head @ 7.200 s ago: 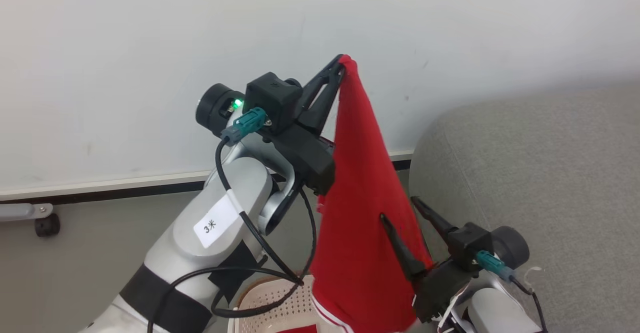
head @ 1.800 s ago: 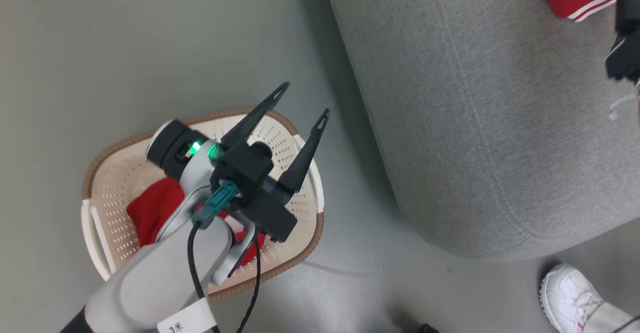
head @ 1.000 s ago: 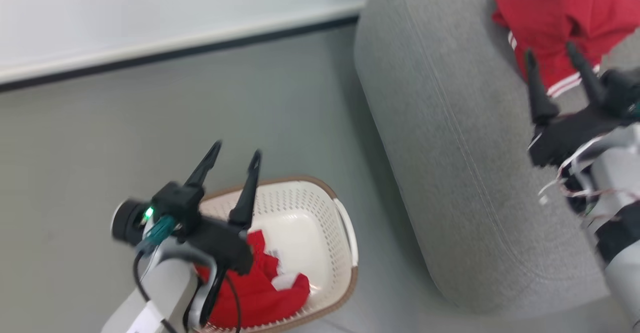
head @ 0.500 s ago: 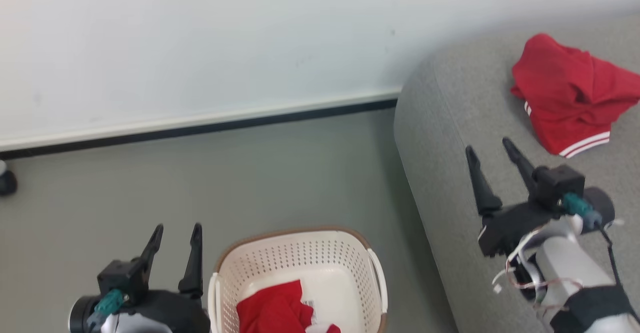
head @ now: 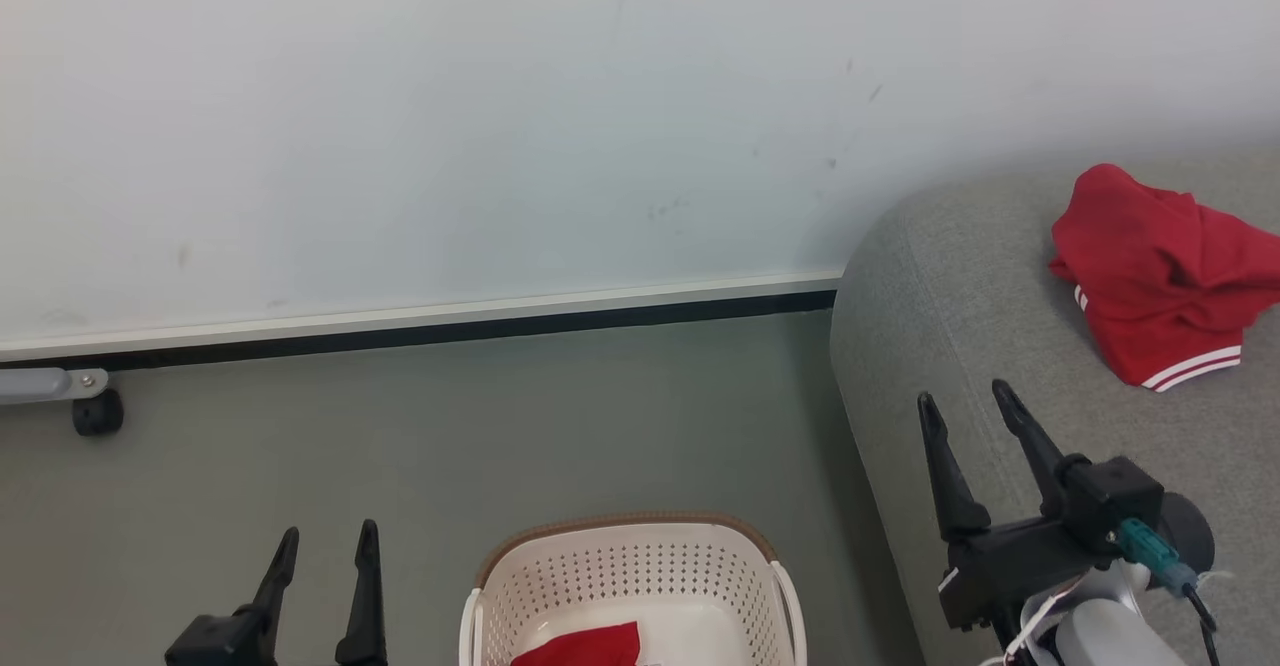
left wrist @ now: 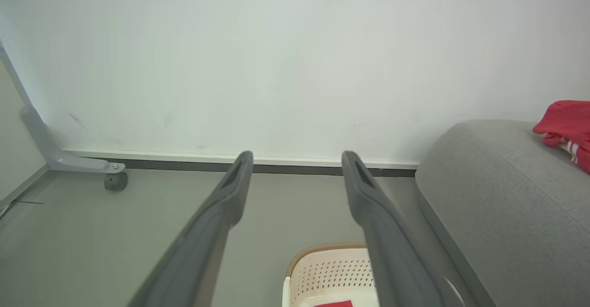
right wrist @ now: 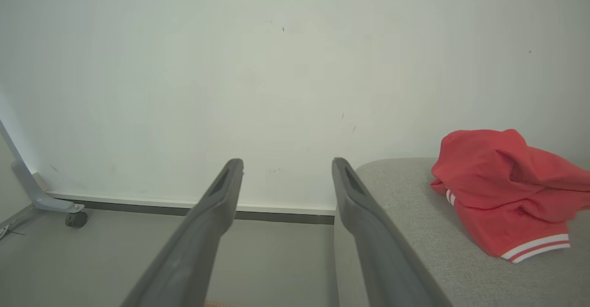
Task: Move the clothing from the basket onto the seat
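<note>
One piece of red clothing [head: 1160, 271] with white stripe trim lies crumpled on the grey seat [head: 960, 336] at the right; it also shows as clothing [right wrist: 500, 196] on the seat [right wrist: 405, 224]. The cream basket [head: 625, 576] stands on the floor at the bottom centre, with another piece of red clothing [head: 580, 646] inside. My left gripper [head: 328, 546] hangs open and empty to the left of the basket. My right gripper [head: 965, 401] is open and empty over the seat's near end, short of the red garment there. The basket [left wrist: 322, 270] lies to the right of the left fingers [left wrist: 230, 191].
A white wall with a dark skirting line [head: 450, 331] runs behind everything. A grey metal leg with a black caster [head: 97, 411] stands at the far left by the wall. Grey floor [head: 400, 446] spreads between wall, basket and seat.
The head camera has swung up, so wall and seat sit lower in view. Both open grippers have dropped toward the bottom edge. The red garment stays on the seat.
</note>
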Available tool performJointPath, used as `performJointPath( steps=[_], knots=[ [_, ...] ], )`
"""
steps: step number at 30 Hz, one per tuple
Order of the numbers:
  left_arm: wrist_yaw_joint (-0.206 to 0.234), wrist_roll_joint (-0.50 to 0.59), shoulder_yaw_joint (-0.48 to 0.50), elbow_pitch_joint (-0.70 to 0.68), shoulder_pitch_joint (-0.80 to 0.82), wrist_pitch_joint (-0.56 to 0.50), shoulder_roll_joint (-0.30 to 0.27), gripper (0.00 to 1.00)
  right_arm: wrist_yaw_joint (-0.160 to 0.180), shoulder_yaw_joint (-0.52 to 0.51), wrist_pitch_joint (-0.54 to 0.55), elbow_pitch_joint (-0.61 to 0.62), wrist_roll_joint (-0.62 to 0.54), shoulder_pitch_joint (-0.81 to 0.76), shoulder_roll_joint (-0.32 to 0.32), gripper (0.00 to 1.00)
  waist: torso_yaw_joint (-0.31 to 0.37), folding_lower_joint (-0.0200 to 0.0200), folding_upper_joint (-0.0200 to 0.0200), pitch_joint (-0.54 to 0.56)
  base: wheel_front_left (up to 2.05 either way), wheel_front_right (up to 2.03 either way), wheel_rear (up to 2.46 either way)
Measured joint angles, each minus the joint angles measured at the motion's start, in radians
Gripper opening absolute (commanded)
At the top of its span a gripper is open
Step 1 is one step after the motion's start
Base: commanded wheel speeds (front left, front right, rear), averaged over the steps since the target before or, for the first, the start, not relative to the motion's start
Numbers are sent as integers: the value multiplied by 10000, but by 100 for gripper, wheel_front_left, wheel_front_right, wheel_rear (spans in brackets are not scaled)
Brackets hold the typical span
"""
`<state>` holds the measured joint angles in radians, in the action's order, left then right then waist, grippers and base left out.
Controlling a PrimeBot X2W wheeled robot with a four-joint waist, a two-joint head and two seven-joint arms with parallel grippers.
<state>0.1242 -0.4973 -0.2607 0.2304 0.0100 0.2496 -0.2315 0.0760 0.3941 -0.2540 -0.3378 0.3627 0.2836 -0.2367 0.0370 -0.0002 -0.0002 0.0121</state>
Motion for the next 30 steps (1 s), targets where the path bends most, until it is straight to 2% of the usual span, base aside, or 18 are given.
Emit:
performJointPath(
  steps=[11, 30],
  knots=[
    [2, 569, 579, -700, -877, 0, 280, 100, 213, -305, 0, 1064, -8, -1522, 58, 100, -181, 1, 2, 236, 0, 0, 0],
    [0, 961, 886, -1210, -1092, 0, 591, 100, 305, -635, 2, 1465, 40, -1964, 128, 100, -258, 2, 2, 151, 0, 0, 0]
  ],
)
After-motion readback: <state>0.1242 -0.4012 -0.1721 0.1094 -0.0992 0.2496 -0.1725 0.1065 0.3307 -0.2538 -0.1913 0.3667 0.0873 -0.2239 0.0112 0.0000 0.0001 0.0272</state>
